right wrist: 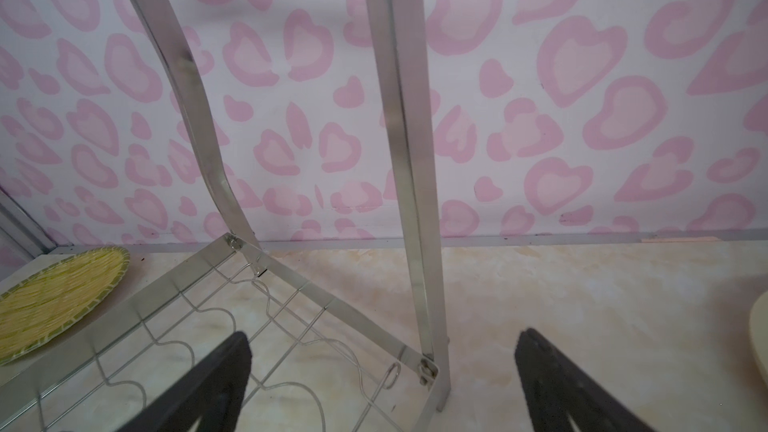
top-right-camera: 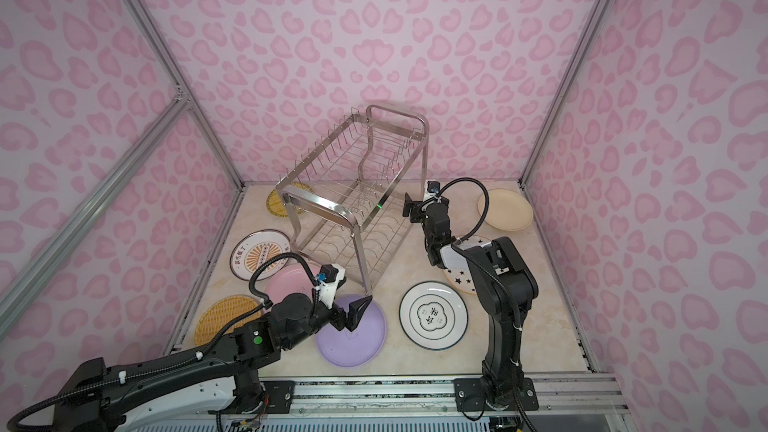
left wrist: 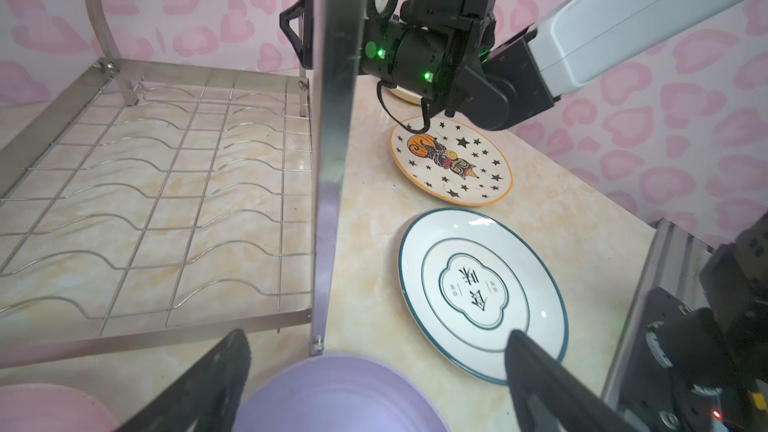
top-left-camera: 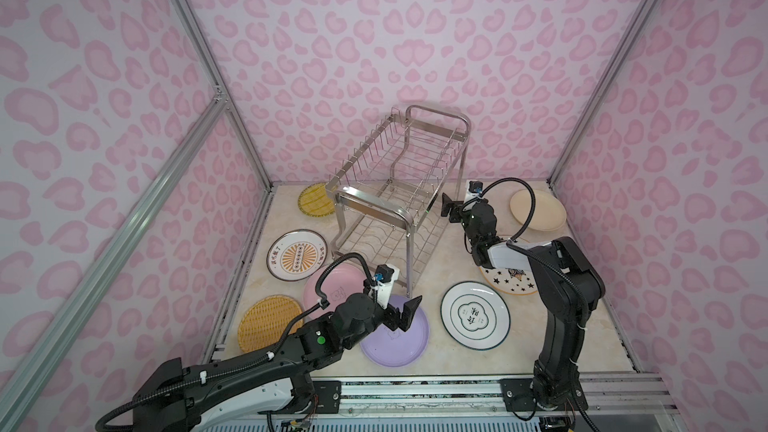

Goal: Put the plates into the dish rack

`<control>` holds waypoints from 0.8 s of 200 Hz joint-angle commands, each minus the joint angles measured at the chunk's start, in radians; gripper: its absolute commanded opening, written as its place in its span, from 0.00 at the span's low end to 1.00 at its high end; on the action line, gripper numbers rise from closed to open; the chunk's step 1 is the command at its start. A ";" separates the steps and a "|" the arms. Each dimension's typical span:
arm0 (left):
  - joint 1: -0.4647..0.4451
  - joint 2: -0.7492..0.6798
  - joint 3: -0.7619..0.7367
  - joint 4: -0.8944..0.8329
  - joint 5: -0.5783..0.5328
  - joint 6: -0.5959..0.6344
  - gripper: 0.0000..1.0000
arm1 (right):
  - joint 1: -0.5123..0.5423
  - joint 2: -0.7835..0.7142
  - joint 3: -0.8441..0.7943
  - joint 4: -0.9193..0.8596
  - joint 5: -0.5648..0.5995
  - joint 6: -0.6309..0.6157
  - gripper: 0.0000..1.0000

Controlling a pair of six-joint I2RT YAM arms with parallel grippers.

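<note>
The lilac plate (top-left-camera: 395, 340) lies flat on the surface (top-left-camera: 457, 364), near centre, directly beneath the left end effector (top-left-camera: 405, 313). Its far rim sits just beside the near leg of the dish rack (top-left-camera: 399, 184), which stands empty. The left arm is much the nearer. Its end effector is spread wide and holds nothing, its 2 fingers well above the plate, not touching it. The right end effector (top-left-camera: 448, 209), also spread wide and empty, faces the rack's far right leg.

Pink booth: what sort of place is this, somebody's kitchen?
Likely a robot test booth, not a real kitchen: pink patterned walls on a metal frame, two robot arms mounted on a rail, and plates scattered flat around an empty dish rack.
</note>
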 commanded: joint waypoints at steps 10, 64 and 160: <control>-0.080 0.134 0.052 0.215 -0.305 0.010 0.97 | 0.000 0.067 0.055 0.085 0.025 -0.054 1.00; -0.098 0.321 0.148 0.194 -0.669 -0.231 0.97 | -0.025 0.153 0.153 0.131 0.044 -0.051 1.00; -0.056 0.387 0.280 -0.147 -0.832 -0.465 0.97 | -0.064 0.296 0.340 0.123 0.101 -0.020 1.00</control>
